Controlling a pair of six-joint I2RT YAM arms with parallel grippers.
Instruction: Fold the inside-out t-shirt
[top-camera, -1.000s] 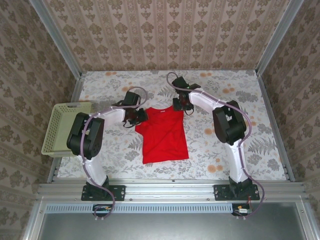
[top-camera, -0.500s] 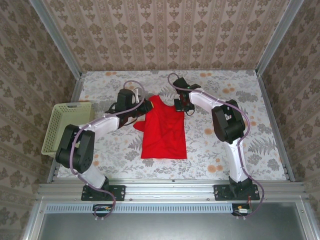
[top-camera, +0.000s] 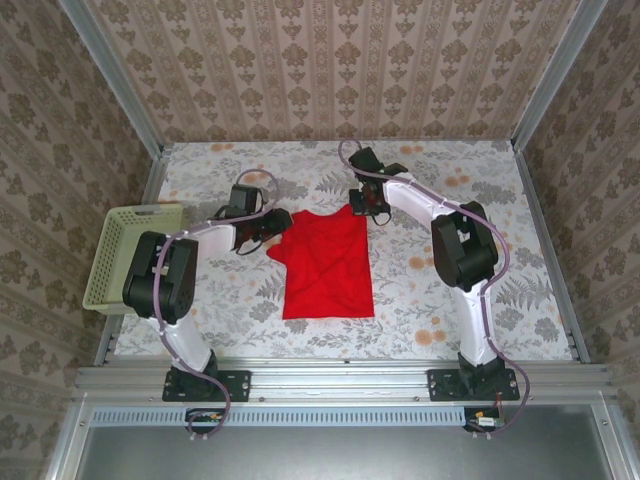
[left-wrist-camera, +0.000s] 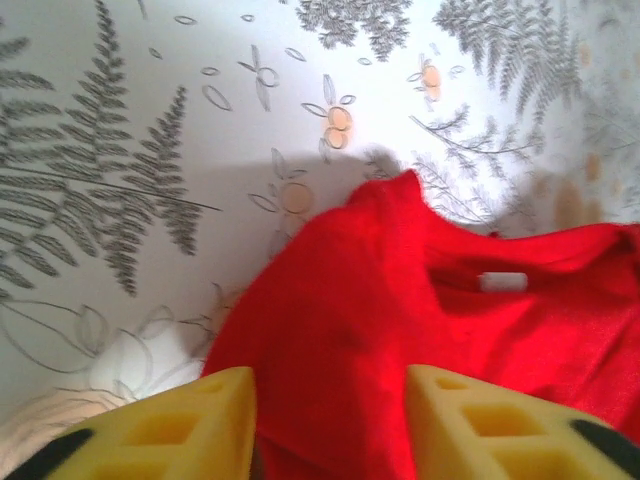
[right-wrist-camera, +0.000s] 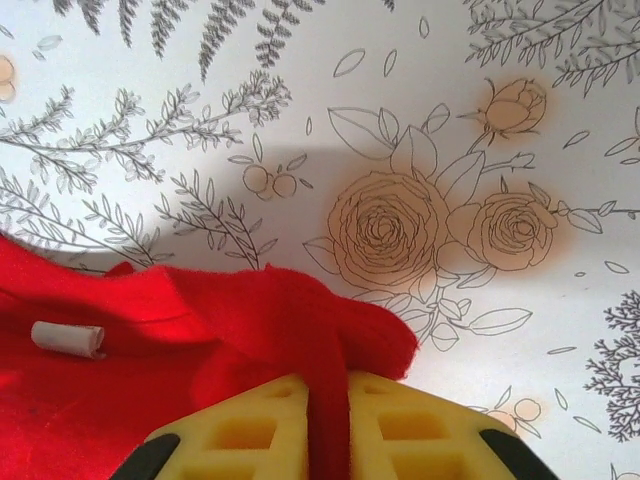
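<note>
left fingers (left-wrist-camera: 180, 430) spread over the red t-shirt (top-camera: 325, 265); right fingers (right-wrist-camera: 245, 432) pinch its edge.

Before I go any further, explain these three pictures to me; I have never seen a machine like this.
These are two robot arms bolted to the near edge of a flower-patterned table. The wide picture looks down from above and behind them. The other two come from a camera on each wrist, so the yellow blocks at the bottom are that arm's own pincer. A red t-shirt lies on the table, with a pale basket at the left edge. The right pincer is shut on a bunched bit of the shirt's far edge. The left pincer stands open over the shirt's other far corner.
</note>
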